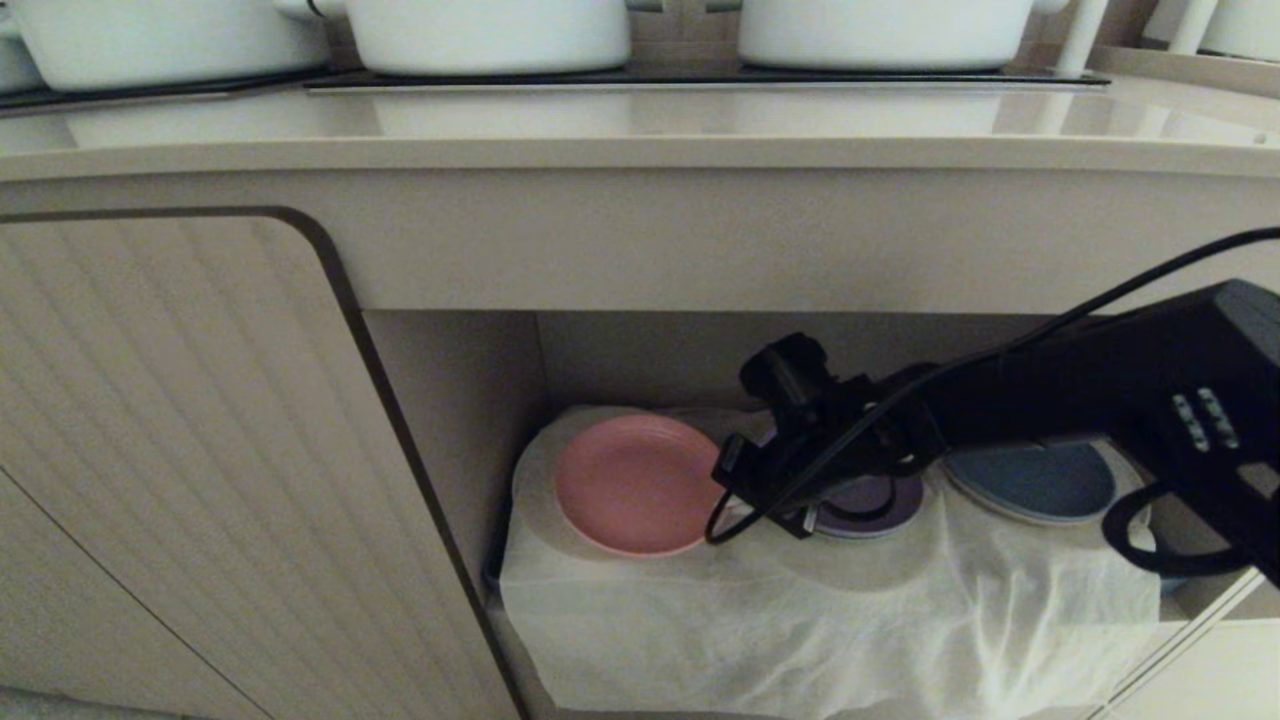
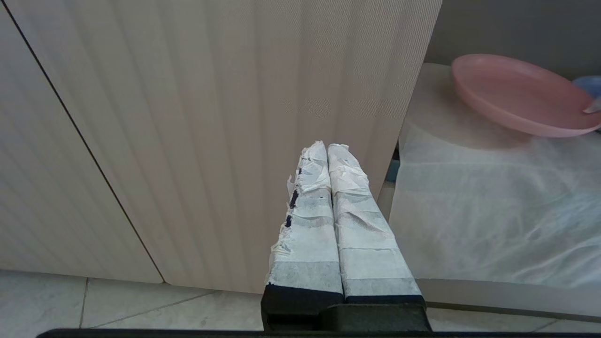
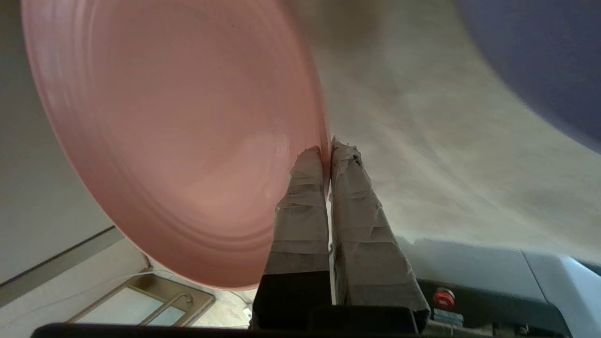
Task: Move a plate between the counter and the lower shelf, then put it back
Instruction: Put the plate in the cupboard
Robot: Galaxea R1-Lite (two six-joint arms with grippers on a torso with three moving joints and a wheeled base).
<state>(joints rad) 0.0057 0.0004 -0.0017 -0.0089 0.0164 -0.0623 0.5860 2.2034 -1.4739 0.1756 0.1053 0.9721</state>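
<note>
While I hold the right gripper point(image 3: 327, 150) inside the shelf point(image 1: 830, 600), its taped fingers are pinched nearly together on the rim of the plate point(image 1: 637, 483), which sits at the shelf's 9 o'clock end, over the cloth. I judge the grip thin: only the rim edge is caught, so the plate could pivot or slip as it comes out. The purple plate point(image 1: 868, 505) lies just beside the wrist at 3 o'clock of the pink one, and a wide swing could knock it. The counter point(image 1: 640, 125) overhangs at 12 o'clock, so lifting too early risks a strike on its front edge.

From the head view the wrist hides the contact; the right wrist view shows the rim between the fingers. Only the left wrist view shows the left gripper point(image 2: 328, 148), closed and empty, parked before the ribbed door point(image 2: 211, 117).
</note>
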